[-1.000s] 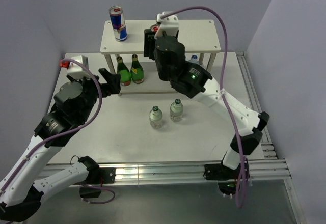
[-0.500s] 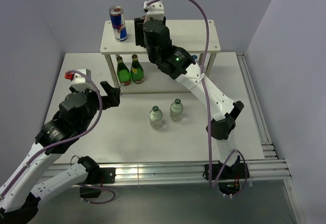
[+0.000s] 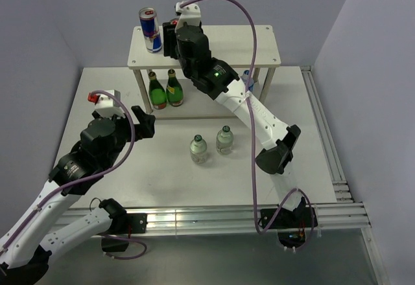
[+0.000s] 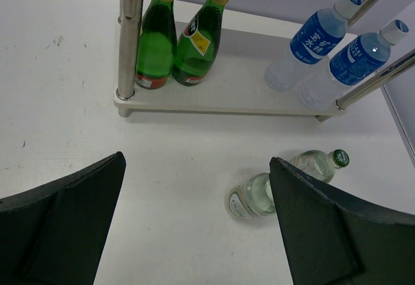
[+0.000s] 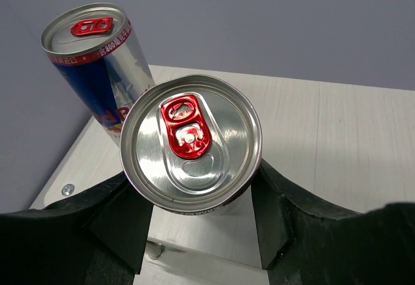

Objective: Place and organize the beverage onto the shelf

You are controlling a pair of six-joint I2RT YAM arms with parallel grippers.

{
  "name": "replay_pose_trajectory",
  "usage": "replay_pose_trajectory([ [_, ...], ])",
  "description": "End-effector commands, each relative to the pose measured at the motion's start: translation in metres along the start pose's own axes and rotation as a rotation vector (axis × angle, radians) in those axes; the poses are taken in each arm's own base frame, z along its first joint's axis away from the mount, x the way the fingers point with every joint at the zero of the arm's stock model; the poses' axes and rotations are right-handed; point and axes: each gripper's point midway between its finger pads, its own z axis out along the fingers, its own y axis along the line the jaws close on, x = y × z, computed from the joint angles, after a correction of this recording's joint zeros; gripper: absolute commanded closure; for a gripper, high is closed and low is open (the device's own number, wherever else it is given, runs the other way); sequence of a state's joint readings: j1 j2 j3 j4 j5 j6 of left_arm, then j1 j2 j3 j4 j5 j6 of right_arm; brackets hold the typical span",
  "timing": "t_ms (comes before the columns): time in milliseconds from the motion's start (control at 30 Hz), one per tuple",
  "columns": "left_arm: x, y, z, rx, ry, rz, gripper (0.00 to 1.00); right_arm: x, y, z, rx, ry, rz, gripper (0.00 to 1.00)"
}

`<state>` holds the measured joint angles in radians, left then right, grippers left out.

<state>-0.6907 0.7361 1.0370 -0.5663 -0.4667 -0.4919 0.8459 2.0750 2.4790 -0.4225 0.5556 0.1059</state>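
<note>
A blue-silver-red can [image 5: 191, 142] is gripped by my right gripper [image 5: 194, 197], held upright just above the shelf's top board [image 5: 337, 142], close beside a second can [image 5: 97, 65] that stands at the board's left end [image 3: 150, 29]. In the top view the right gripper [image 3: 170, 39] hides the held can. Two clear green-capped bottles [image 3: 198, 149] [image 3: 224, 140] stand on the table in front of the shelf [image 3: 240, 45]. My left gripper [image 4: 196, 168] hangs open over the table left of them [image 4: 253, 194], holding nothing. Two blue-capped water bottles [image 4: 314, 42] [image 4: 353, 61] stand on the lower board.
Two dark green glass bottles [image 4: 155, 39] [image 4: 200, 39] stand at the left of the lower board [image 4: 246, 94], behind a silver leg [image 4: 130, 32]. The right arm's purple cable [image 3: 249, 52] arcs over the shelf. Walls close in the table on the left and right.
My right arm has carried the can leftward over the top board until it is beside the standing can. The left arm has drifted slightly, still open.
</note>
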Motion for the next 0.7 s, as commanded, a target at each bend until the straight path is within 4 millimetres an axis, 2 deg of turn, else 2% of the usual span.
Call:
replay_pose_trajectory([
  [0, -0.005, -0.004, -0.002, 0.021, -0.021, -0.018, 0.01, -0.033, 0.000, 0.003, -0.016, -0.099, 0.071, 0.62],
  [100, -0.004, -0.004, -0.002, 0.022, -0.016, -0.016, 0.01, -0.030, -0.001, 0.005, -0.008, -0.098, 0.067, 0.42],
  [300, -0.003, -0.005, 0.000, 0.021, -0.008, -0.013, 0.01, -0.025, -0.006, 0.011, 0.003, -0.092, 0.063, 0.25],
  [367, -0.003, -0.005, 0.000, 0.023, -0.012, -0.013, 0.01, -0.021, -0.007, 0.013, 0.006, -0.087, 0.060, 0.22],
  [667, -0.003, -0.003, 0.000, 0.015, -0.013, -0.012, 0.01, -0.008, -0.009, 0.016, 0.021, -0.067, 0.064, 0.21],
])
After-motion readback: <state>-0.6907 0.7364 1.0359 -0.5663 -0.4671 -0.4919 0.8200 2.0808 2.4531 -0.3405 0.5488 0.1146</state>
